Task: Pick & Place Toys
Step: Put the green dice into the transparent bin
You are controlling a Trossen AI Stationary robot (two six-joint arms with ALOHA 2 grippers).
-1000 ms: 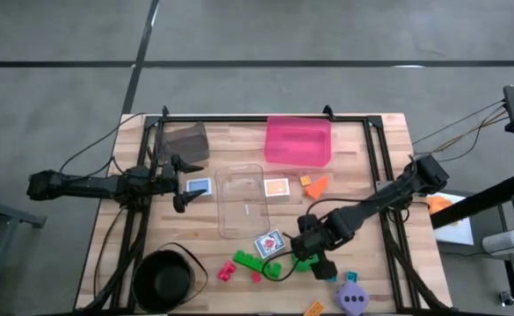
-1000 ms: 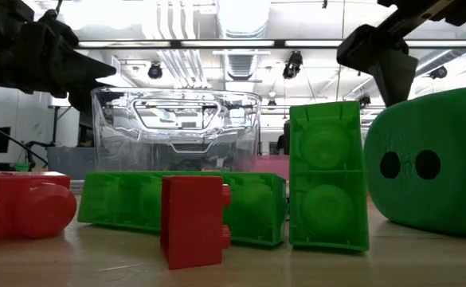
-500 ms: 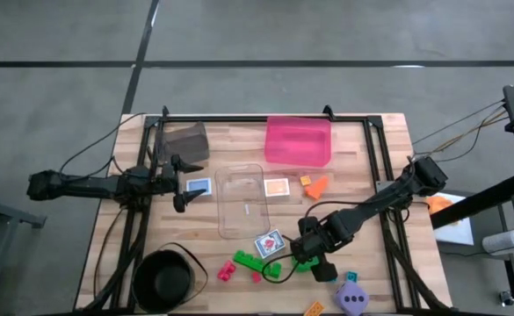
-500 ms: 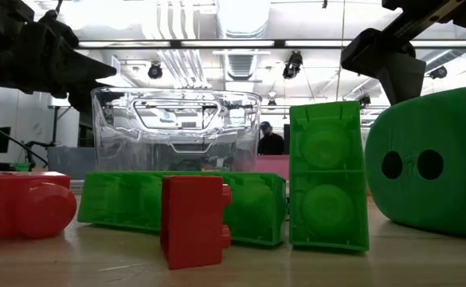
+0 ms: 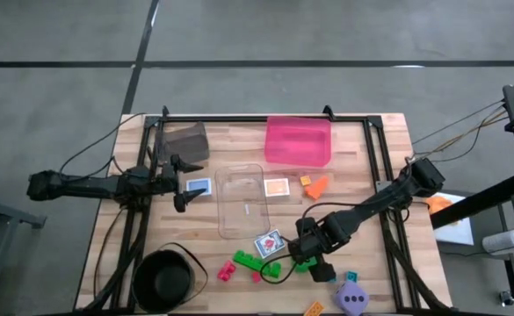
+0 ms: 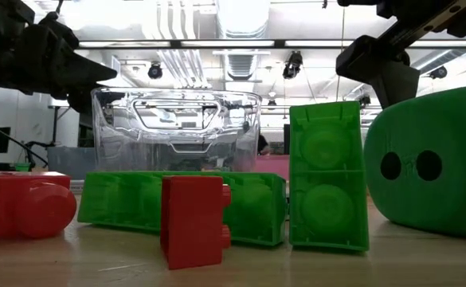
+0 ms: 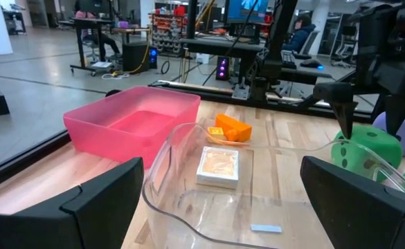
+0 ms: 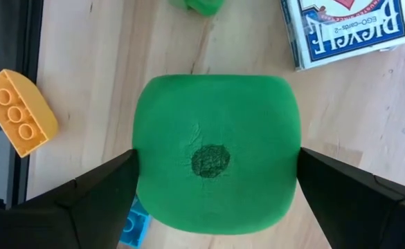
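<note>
The right hand (image 5: 312,262) is seen spread wide over the green die (image 8: 216,153) at the near right of the worktop (image 5: 230,136), one finger (image 8: 91,190) to each side of the die and just beside it; whether the pads touch it cannot be told. In the right wrist view the die is shown from above with one dark dot uppermost, a card box (image 8: 347,28) beyond it, an orange brick (image 8: 19,111) to one side and a blue brick (image 8: 134,220) partly hidden by a finger. In the low view the die (image 6: 432,171) is seen resting on the worktop, with green bricks (image 6: 328,175) and a red brick (image 6: 191,219) beside it. A purple die (image 5: 353,298) is seen at the near edge, close to the right hand. The left hand (image 5: 184,182) is held wide open at the left of the worktop, pointing toward the clear bin (image 5: 242,200), with a card (image 5: 199,186) just beside its fingers. Just right of the clear bin a picture card (image 7: 218,166) is seen lying flat. An orange piece (image 7: 231,128) is seen on the worktop in front of the pink bin (image 5: 298,140), which is set at the far side. A black bowl (image 5: 164,279) is placed at the near left corner.
</note>
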